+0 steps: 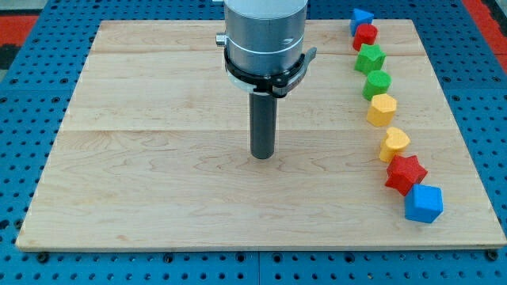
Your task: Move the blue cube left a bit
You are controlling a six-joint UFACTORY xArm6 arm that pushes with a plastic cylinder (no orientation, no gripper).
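Observation:
The blue cube (pixel 424 203) sits near the view's bottom right corner of the wooden board (pixel 158 182), touching the red star (pixel 405 173) just above it. My tip (pixel 262 156) rests on the board near its middle, far to the view's left of the blue cube and apart from every block. The arm's grey housing (pixel 264 36) hangs above the rod.
A column of blocks runs up the view's right side: a yellow heart (pixel 394 144), a yellow hexagon (pixel 382 109), a green block (pixel 377 83), a green star (pixel 369 58), a red block (pixel 365 35) and a blue block (pixel 361 18) at the top.

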